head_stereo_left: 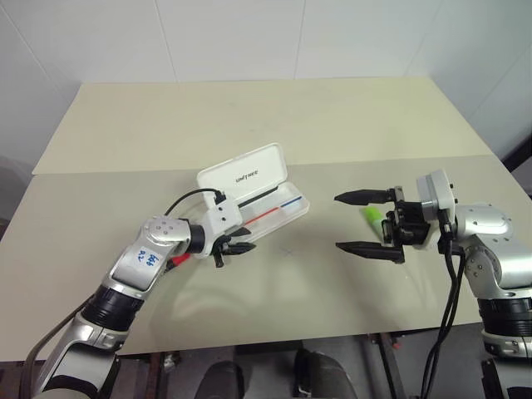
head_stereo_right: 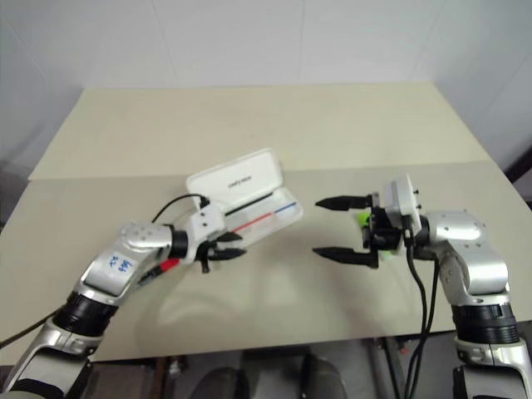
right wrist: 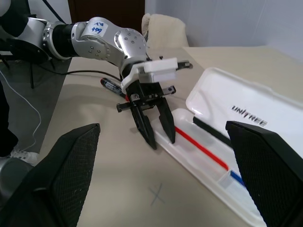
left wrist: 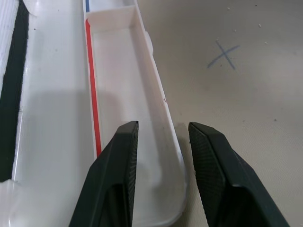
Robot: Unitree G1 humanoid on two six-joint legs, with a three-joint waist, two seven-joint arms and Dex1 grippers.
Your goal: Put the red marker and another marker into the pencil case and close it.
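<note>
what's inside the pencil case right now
The open pencil case holds no marker. Its tray shows thin red, blue and black lines. The left claw straddles the tray's near wall, covering that end. The lid stands raised behind.

Open pencil case point(head_stereo_left: 264, 202) mid-table with raised lid blocking its far side, left gripper point(head_stereo_left: 237, 247) crowding its near end, bare table point(head_stereo_left: 291, 283) between both grippers point(head_stereo_left: 366, 223)

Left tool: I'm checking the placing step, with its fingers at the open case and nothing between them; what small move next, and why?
Probably close the left tool on the pencil case's near wall and turn the case straighter; both markers lie outside the case.
</note>
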